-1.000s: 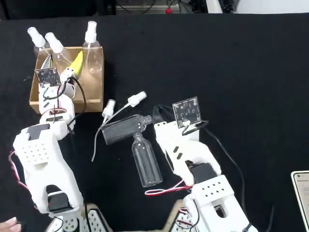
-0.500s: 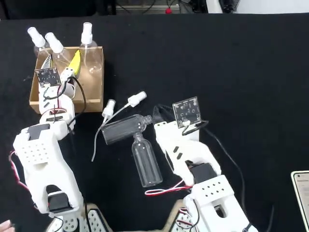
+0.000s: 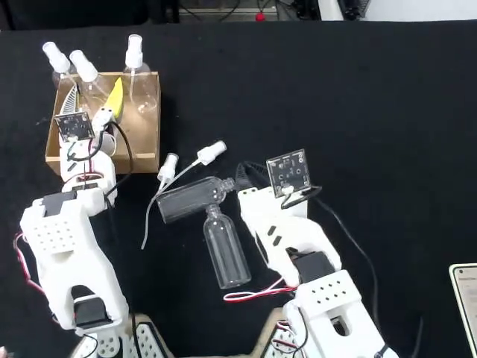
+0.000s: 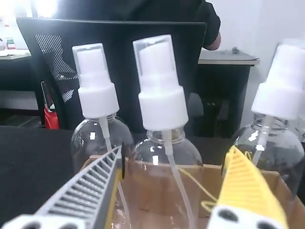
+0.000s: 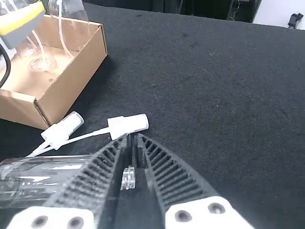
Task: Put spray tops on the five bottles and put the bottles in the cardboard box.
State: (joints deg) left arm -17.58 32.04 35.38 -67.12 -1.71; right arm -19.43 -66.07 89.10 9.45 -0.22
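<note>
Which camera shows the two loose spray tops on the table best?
The high view: both spray tops lie whole, tubes included, beside the cardboard box. The right wrist view catches their heads close up. The left wrist view faces the capped bottles.

Black table (image 3: 358,89): cardboard box (image 3: 141,162), bottle (image 3: 186,199), second bottle (image 3: 226,252), two spray tops (image 3: 211,152)

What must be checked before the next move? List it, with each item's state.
1. Three capped bottles standing in the box: ok.
2. Two lying bottles capped: not ok, both necks bare.
3. Two spray tops loose beside them: ok.
4. Left gripper open and empty over the box: ok.
5. Right gripper holding a bottle neck: not ok.
</note>
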